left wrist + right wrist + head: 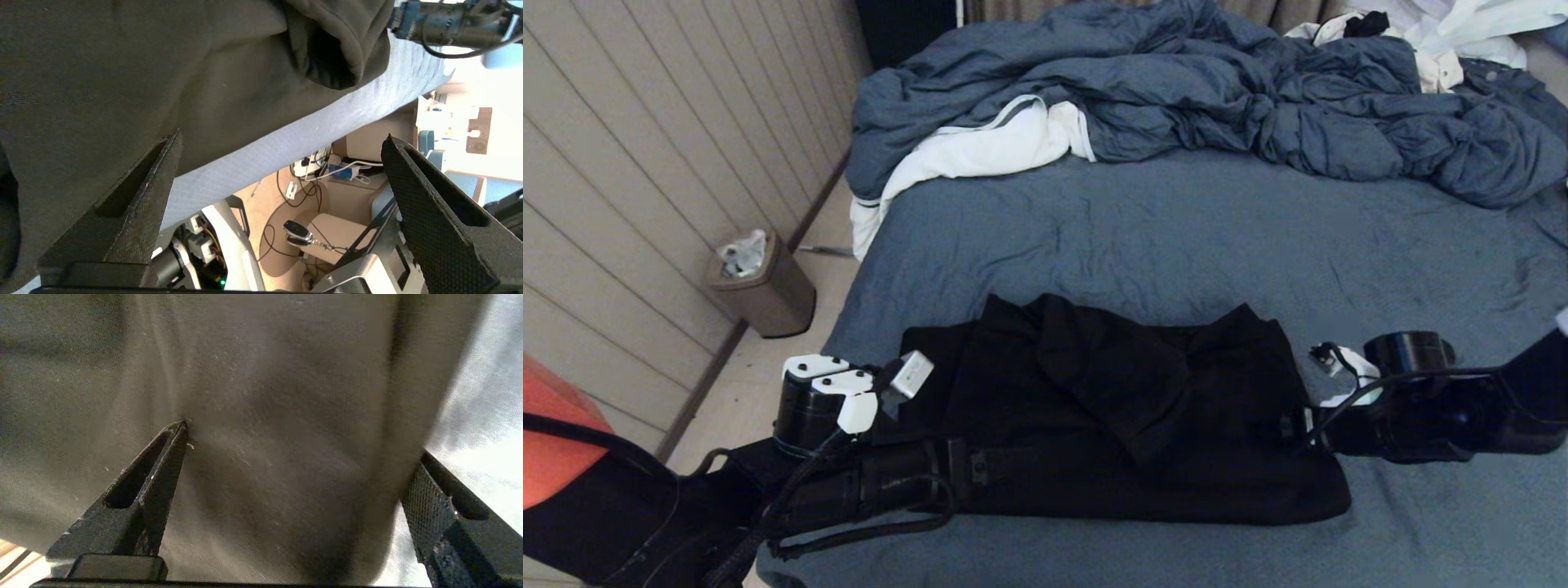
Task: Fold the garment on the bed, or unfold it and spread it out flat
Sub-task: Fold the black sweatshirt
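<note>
left tool [278, 171]: released, lies low and level at garment's left end, near bed's left edge | right tool [302, 457]: released, pointing steeply down at garment's right end, one finger [163, 465] touching cloth | garment [1111, 408]: folded, near bed's [1176, 237] front edge | free sheet behind garment up to duvet [1217, 90]

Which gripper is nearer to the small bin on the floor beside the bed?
The left. The left gripper sits open at the black hoodie's left end, on the side of the bin. The right gripper, also open, is at the hoodie's far end.
</note>
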